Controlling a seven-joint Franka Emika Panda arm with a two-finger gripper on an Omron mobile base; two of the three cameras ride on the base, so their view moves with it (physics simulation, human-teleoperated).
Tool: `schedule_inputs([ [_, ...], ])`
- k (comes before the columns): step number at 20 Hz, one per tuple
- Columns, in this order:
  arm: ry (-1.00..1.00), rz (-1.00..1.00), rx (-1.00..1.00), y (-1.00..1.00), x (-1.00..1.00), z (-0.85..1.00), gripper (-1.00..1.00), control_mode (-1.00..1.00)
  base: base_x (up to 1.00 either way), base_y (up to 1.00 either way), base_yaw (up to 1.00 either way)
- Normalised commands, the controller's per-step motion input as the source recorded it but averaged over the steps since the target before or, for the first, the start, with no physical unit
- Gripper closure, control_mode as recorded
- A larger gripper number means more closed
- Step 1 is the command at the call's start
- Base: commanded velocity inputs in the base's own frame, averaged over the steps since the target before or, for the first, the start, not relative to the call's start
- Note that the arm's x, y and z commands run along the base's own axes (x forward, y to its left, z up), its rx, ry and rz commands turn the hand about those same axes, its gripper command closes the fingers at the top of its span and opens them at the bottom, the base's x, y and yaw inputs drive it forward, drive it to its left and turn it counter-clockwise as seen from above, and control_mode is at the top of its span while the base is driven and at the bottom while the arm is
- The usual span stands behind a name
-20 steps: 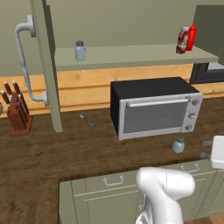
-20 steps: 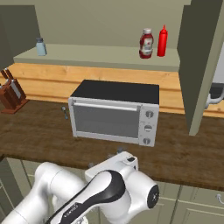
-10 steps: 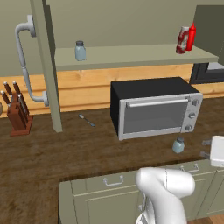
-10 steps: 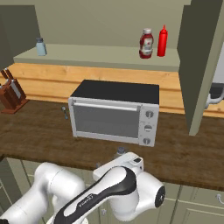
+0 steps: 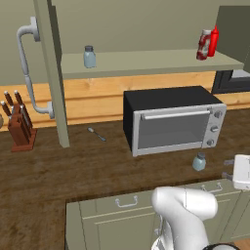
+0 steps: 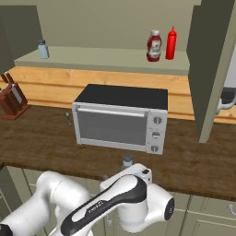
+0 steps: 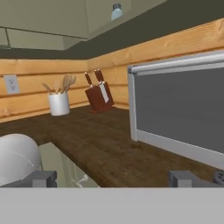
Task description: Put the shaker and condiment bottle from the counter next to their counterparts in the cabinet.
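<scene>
Gripper (image 7: 114, 179) open, empty, low at counter (image 5: 73, 171) edge by toaster oven (image 5: 173, 119).
Shaker (image 5: 198, 161) on counter in front of oven; condiment bottle (image 5: 204, 45) on cabinet (image 5: 146, 62) shelf beside red squeeze bottle (image 5: 213, 41); 2nd shaker (image 5: 89, 56) at shelf's left.

Shaker (image 6: 127, 161) on counter is partly hidden by robot arm; toaster oven (image 7: 183, 109) is cut off at right edge.

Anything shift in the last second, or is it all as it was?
Only the arm moved: in the right base view its wrist swung slightly right and toward the counter edge. Nothing taken or released. The counter shaker, toaster oven, condiment bottle and shelf shaker stayed put.
</scene>
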Motion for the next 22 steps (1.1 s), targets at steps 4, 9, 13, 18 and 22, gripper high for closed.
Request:
schedule_inputs([
  [4, 0.00, -0.03, 0.00, 0.00, 0.08, -0.16, -1.00, -1.00, 0.00, 0.00, 0.00],
  [9, 0.00, -0.03, 0.00, 0.00, 0.10, -0.03, -1.00, -1.00, 0.00, 0.00, 0.00],
  [13, 0.04, -0.03, 0.00, 0.00, 0.13, -0.06, -1.00, -1.00, 0.00, 0.00, 0.00],
  [18, 0.06, -0.03, 0.00, 0.00, 0.15, -0.09, -1.00, -1.00, 0.00, 0.00, 0.00],
  [22, 0.05, -0.02, 0.00, 0.00, 0.18, -0.09, -1.00, -1.00, 0.00, 0.00, 0.00],
])
